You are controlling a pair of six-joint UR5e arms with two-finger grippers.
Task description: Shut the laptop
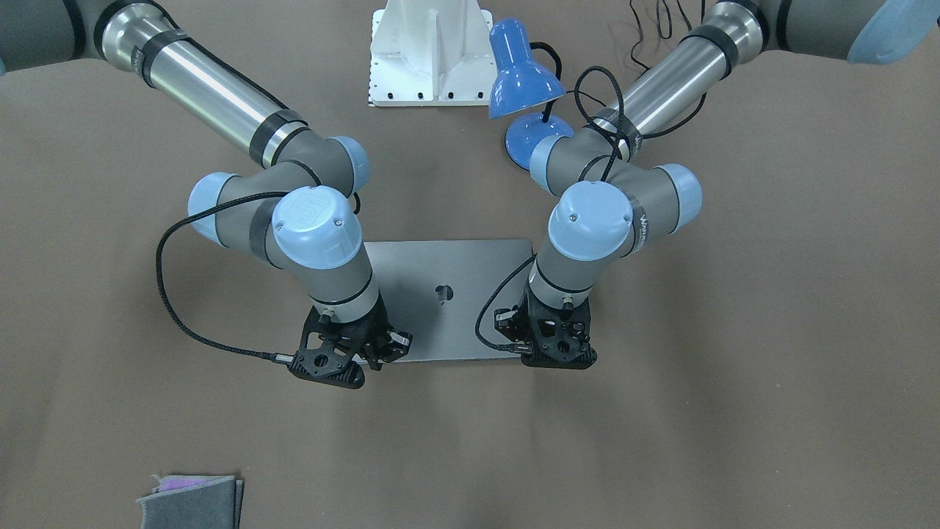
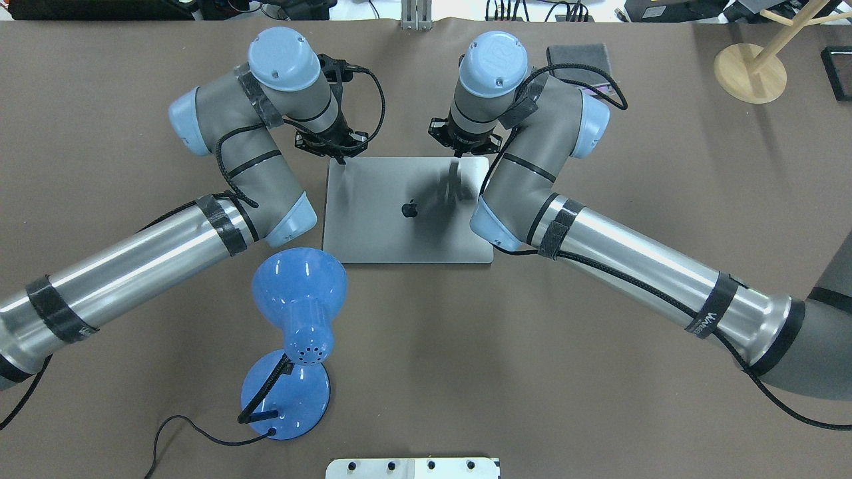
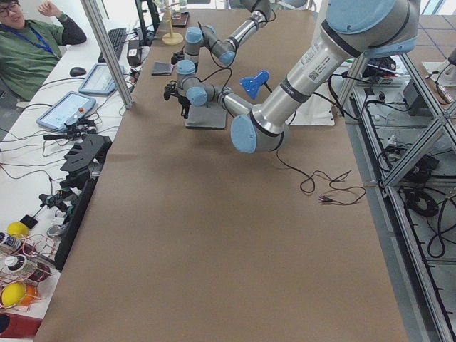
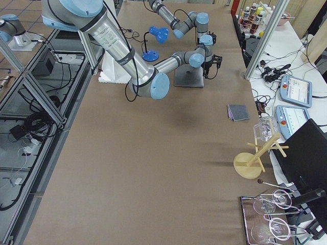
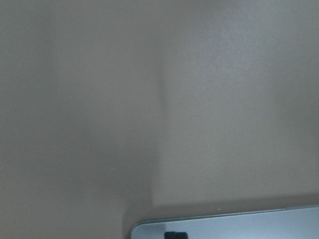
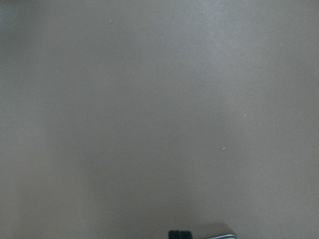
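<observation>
The laptop (image 2: 399, 233) lies flat in the middle of the table with its space-grey lid down and the apple logo up; it also shows in the front-facing view (image 1: 455, 268). My left gripper (image 2: 341, 158) points down at the lid's far left corner, and my right gripper (image 2: 458, 158) at its far right corner. In the front-facing view the left gripper (image 1: 556, 349) is on the right and the right gripper (image 1: 345, 356) on the left. The left wrist view shows the laptop's corner (image 5: 239, 226) with black fingertips (image 5: 174, 235) close together. Both grippers look shut on nothing.
A blue desk lamp (image 2: 299, 293) stands near the robot's side of the laptop, by my left arm. A small grey folded cloth (image 2: 578, 56) lies beyond my right wrist. A wooden stand (image 2: 749, 70) is at the far right. A white mount plate (image 1: 429, 51) sits at the robot's base.
</observation>
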